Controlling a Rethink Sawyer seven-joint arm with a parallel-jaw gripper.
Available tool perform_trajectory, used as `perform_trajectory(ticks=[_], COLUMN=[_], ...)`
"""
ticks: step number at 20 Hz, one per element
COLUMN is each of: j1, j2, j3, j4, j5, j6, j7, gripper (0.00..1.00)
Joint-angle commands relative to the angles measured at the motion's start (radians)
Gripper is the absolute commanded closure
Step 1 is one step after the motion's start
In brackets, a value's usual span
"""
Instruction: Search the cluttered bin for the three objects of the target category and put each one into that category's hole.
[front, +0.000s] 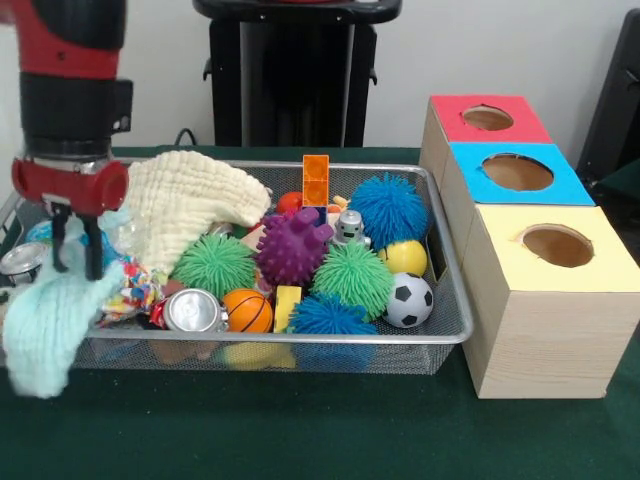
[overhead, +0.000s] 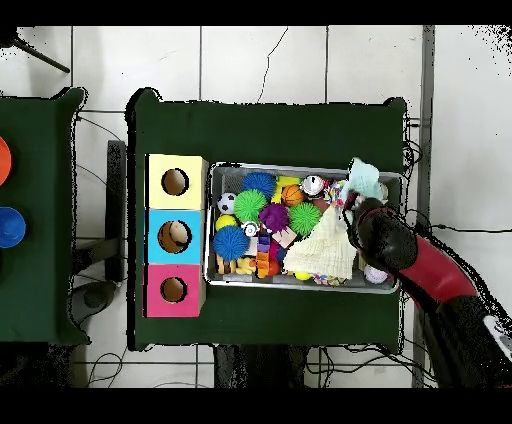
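My gripper (front: 76, 262) hangs over the left end of the wire bin (front: 300, 341), its fingers down in a pale blue knitted cloth (front: 45, 330) that droops over the bin's front corner. It looks shut on that cloth. From overhead, the gripper (overhead: 350, 205) is at the bin's right end, with the blue cloth (overhead: 365, 180) beside it. A cream cloth (front: 190, 200) lies over the clutter just right of the gripper. Three boxes with holes stand beside the bin: red (front: 488, 120), blue (front: 517, 172), yellow (front: 556, 245).
The bin holds several spiky balls, among them green (front: 213, 265), purple (front: 292, 247) and blue (front: 388, 208). There are also a soccer ball (front: 409, 300), a basketball (front: 247, 311), a can (front: 193, 311) and an orange block (front: 316, 180).
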Motion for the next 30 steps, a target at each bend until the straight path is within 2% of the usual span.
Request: perform_trajectory(ticks=[1,4,11,14,17,19,22,23,25,28,30], j1=[-0.129,-0.139,-0.156,-0.109,0.005,0.104,0.192,0.208,0.255,0.282,0.294], j2=[0.145,0.164,0.155,0.103,0.017,-0.043,-0.078,-0.081,-0.081,-0.085,-0.074], j3=[0.377,0.386,0.401,0.338,0.188,0.058,-0.054,-0.074,-0.131,-0.173,-0.183], j4=[0.183,0.193,0.242,0.247,0.239,0.224,0.204,0.197,0.18,0.173,0.125], j5=[-0.027,-0.056,-0.059,-0.106,-0.129,-0.105,-0.071,-0.062,-0.05,-0.039,-0.031], j6=[0.1,0.06,0.019,-0.112,-0.248,-0.244,-0.162,-0.135,-0.109,-0.1,-0.08], j7=[-0.01,0.02,0.077,0.116,0.166,0.175,0.152,0.147,0.146,0.153,0.143], gripper=[1.0,1.0,1.0,1.0,1.0,1.0,1.0,0.0,0.0,0.0,0.0])
